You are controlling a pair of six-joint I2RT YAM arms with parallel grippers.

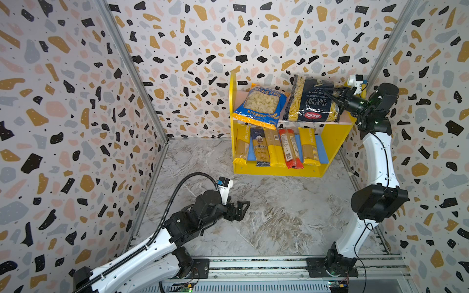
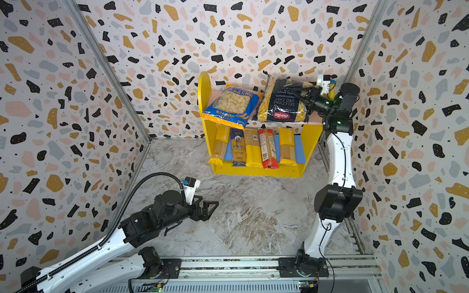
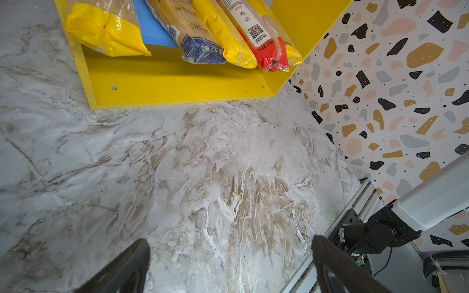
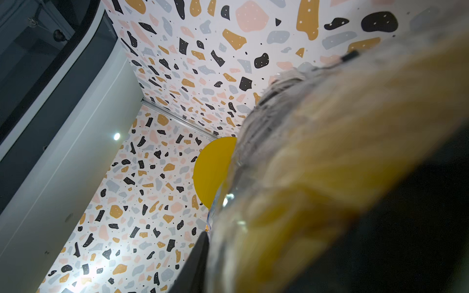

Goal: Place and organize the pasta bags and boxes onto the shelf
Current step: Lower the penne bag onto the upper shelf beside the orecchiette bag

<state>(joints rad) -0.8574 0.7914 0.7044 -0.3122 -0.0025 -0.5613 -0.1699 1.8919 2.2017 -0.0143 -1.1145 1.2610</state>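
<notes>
Shelf (image 1: 337, 142) stands at the rear right of the worktop (image 1: 266, 223), against the patterned back wall, and all seven packs are on it. Pink upper board (image 1: 330, 123): two bags side by side. The blue-orange orecchiette bag (image 1: 260, 106) lies at the left, tilted, with its near edge hanging over the board's front. The dark navy Barilla bag (image 1: 312, 101) lies at the right, label facing up and reading upside down in both top views. Blue lower board (image 1: 322, 152): five spaghetti packs in a row, lengthwise front to back. From left they are yellow (image 1: 241, 145), dark blue (image 1: 259, 147), yellow (image 1: 274, 149), red-orange (image 1: 290, 149) and yellow (image 1: 308, 147). The middle three touch; the outer two stand slightly apart. The left wrist view shows their near ends projecting past the blue board over the yellow base (image 3: 177, 81). Right hand (image 1: 332, 95) is raised to upper-board level and reaches in from the right, its fingers over the right edge of the Barilla bag. In the right wrist view that bag (image 4: 330, 165) fills much of the right side of the frame out of focus, with one finger (image 4: 193, 266) beside it. Whether this hand clamps the bag or has let go cannot be told. Left hand (image 1: 242, 209) is low over the worktop, front left, well apart from the shelf. Its fingers (image 3: 127, 269) are spread wide and hold nothing.
</notes>
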